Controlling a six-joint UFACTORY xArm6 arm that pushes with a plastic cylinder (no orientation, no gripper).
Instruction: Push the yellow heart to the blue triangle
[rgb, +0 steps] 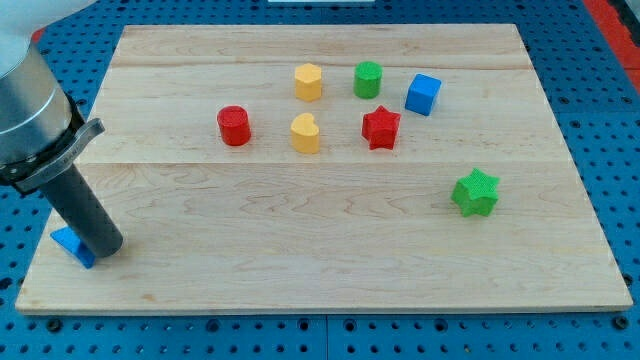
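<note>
The yellow heart (305, 133) lies on the wooden board in the upper middle of the view. The blue triangle (72, 246) sits at the board's lower left edge, partly hidden behind the rod. My tip (107, 249) rests on the board right next to the blue triangle, on its right side, and appears to touch it. The yellow heart is far from my tip, up and to the right.
A red cylinder (234, 126) lies left of the heart. A yellow hexagon (308, 82), a green cylinder (367, 79) and a blue cube (423, 94) lie along the top. A red star (381, 128) lies right of the heart. A green star (475, 193) lies at the right.
</note>
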